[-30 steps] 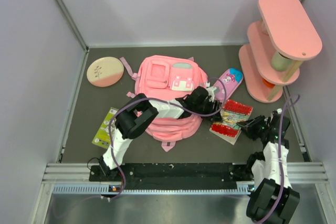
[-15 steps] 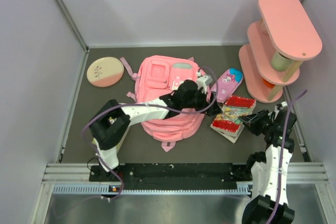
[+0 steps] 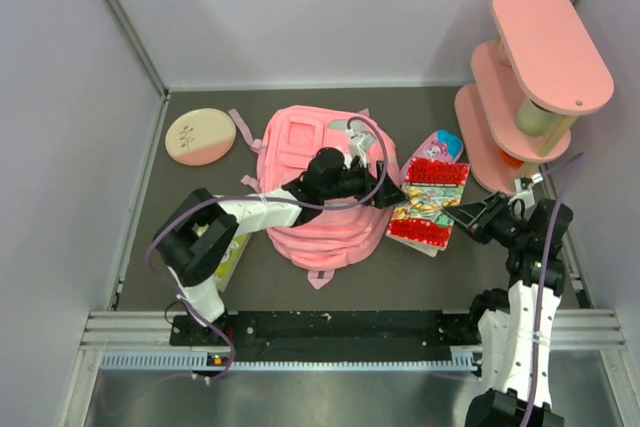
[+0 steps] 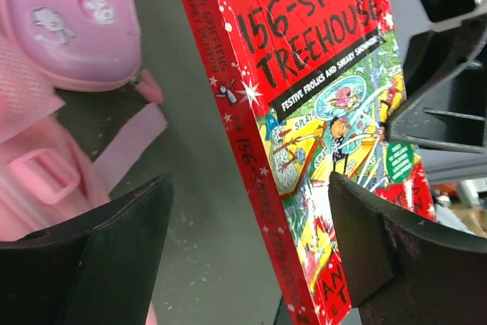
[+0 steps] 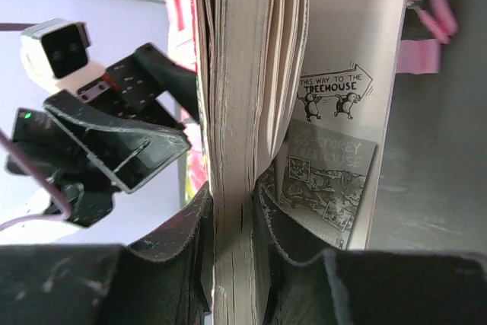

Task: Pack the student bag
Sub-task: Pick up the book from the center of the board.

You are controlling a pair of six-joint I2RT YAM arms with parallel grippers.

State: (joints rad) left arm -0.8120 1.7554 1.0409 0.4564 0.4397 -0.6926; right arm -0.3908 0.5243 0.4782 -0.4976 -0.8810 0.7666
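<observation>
Student bag (image 3: 322, 235), a large pink fabric backpack, lies just beside and under my left gripper (image 4: 249, 199), jaws wide with the red paperback book (image 4: 312, 74) between them. My right gripper (image 5: 232, 215) pinches that book's page edge.

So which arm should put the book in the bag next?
Left. The right tool grips the book beside the student bag. The left tool is open, gripping nothing.

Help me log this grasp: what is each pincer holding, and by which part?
The right pincer clamps the red book by its page edge, opposite the spine. The left pincer is open at the spine side, holding nothing.
</observation>
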